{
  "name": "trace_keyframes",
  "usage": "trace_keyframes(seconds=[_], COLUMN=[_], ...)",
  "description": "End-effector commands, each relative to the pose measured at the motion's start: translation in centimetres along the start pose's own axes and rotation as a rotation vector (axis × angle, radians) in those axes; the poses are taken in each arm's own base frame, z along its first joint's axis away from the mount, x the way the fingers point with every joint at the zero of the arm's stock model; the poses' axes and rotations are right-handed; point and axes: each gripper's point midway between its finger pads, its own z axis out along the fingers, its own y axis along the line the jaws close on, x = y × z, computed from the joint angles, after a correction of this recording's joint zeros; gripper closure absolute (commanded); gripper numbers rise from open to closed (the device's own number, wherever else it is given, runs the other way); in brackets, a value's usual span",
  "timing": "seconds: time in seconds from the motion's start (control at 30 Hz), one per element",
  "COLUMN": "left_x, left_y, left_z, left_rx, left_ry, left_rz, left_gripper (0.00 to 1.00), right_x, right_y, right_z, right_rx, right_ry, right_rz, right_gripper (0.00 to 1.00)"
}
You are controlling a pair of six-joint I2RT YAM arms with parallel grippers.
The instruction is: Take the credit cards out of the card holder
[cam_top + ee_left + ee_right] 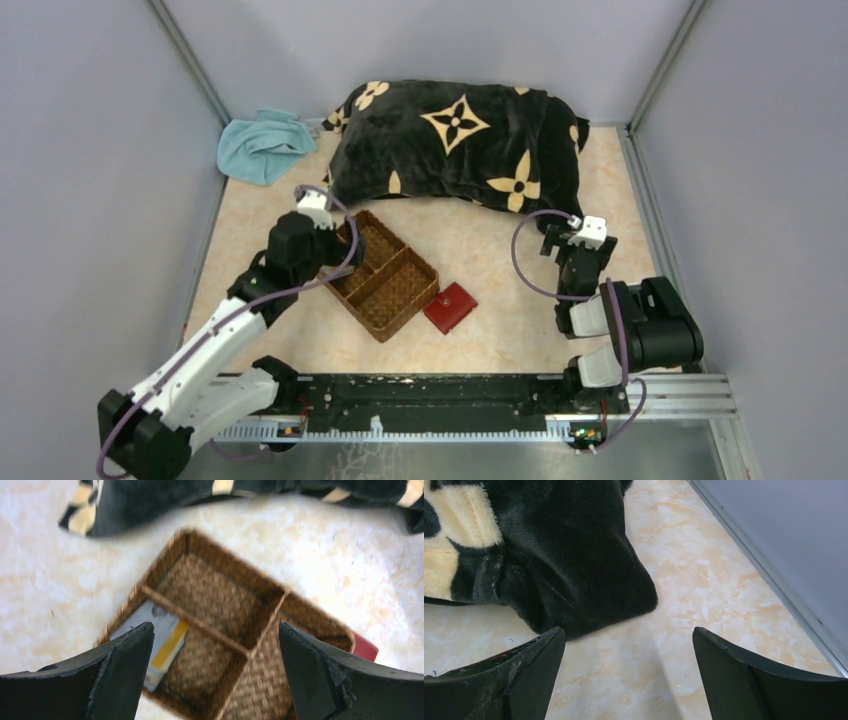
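A red card holder (450, 307) lies flat on the table just right of the wicker basket (383, 273); its corner (365, 648) shows behind the basket's rim in the left wrist view. A white and yellow card (161, 639) lies in the basket's near left compartment. My left gripper (215, 630) hovers open above the basket (220, 630), nothing between its fingers. In the overhead view the left gripper (322, 232) is over the basket's left end. My right gripper (629, 635) is open over bare table near the pillow's corner, and the overhead view shows the right gripper (570, 245) well right of the holder.
A black pillow with tan flower marks (455, 145) lies across the back; its corner (574, 570) is just ahead of the right gripper. A light blue cloth (262, 145) is bunched at the back left. Grey walls close in both sides.
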Motion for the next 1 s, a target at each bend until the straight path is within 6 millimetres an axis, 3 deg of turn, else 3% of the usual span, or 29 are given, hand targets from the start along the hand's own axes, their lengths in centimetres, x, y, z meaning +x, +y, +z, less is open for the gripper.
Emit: trace_keyframes(seconds=[0.0, 0.1, 0.2, 0.43, 0.53, 0.63, 0.77, 0.83, 0.87, 0.97], left_x=[-7.0, -8.5, -8.7, -10.7, -10.0, -7.0, -2.2, 1.0, 2.4, 6.5], left_y=[-1.9, -2.1, -3.0, -6.2, -7.9, -11.6, -14.5, -14.5, -14.4, -14.1], left_z=[1.9, 3.1, 3.5, 1.5, 1.3, 1.4, 2.7, 4.0, 4.5, 6.0], left_rx=[0.036, 0.024, 0.059, 0.221, 0.300, 0.497, 0.544, 0.481, 0.457, 0.413], left_ry=[-0.162, -0.166, -0.135, -0.122, -0.088, 0.015, 0.023, 0.046, 0.060, 0.072], left_rz=[0.131, 0.176, 0.188, 0.170, 0.087, -0.069, -0.125, -0.084, -0.074, -0.037], left_gripper=[0.01, 0.01, 0.01, 0.01, 0.01, 0.01, 0.01, 0.01, 0.01, 0.01], right_x=[-2.2, -2.1, -2.1, -2.1, -2.7, -4.5, -8.6, -10.1, -10.0, -9.7], right_y=[0.6, 0.7, 0.6, 0.7, 0.5, 1.0, 5.9, 7.6, 8.0, 11.6], right_z=[0.8, 0.8, 0.8, 0.9, 0.5, -0.3, -1.8, -3.6, -4.5, -7.0], right_rx=[-0.025, -0.027, -0.026, -0.030, -0.020, -0.012, -0.259, -0.287, -0.272, -0.398], right_ry=[-0.062, -0.061, -0.061, -0.056, -0.090, -0.083, -0.039, -0.032, 0.024, 0.144], right_rz=[0.044, 0.043, 0.043, 0.042, 0.043, 0.013, 0.094, 0.132, 0.170, 0.197], right_gripper=[0.01, 0.01, 0.01, 0.01, 0.01, 0.01, 0.01, 0.01, 0.01, 0.01])
